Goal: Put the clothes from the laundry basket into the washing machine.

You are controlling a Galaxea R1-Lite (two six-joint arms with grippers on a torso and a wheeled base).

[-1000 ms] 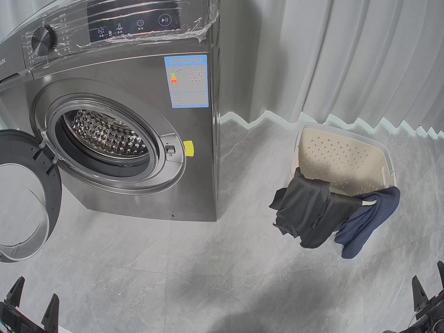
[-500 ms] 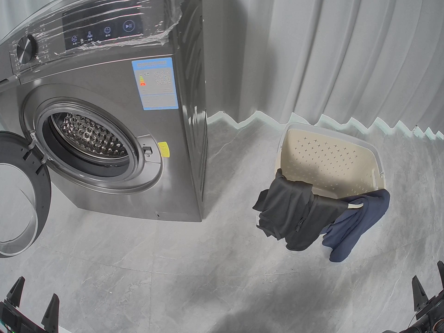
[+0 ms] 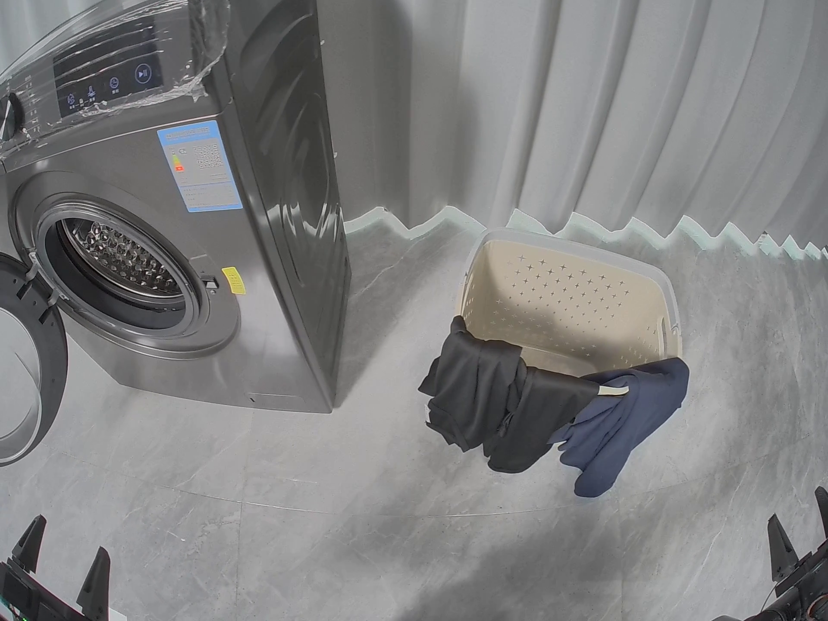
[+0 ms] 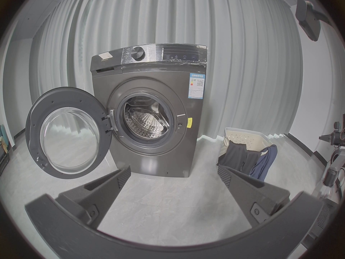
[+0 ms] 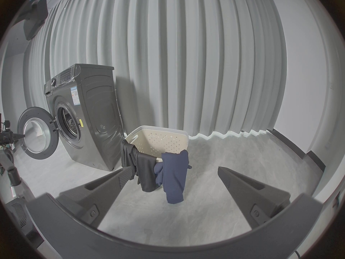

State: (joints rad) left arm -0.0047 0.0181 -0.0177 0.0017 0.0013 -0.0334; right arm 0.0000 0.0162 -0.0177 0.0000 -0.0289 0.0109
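Head view: black garment (image 3: 496, 398) and navy garment (image 3: 617, 420) drape over laundry basket (image 3: 569, 247) rim.

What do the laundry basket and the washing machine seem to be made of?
Laundry basket: probably rigid plastic, matte cream, given its moulded walls pierced with small cross-shaped holes. Washing machine: likely painted sheet metal, glossy dark grey, its side panel showing reflections. Its drum looks like shiny dimpled steel.
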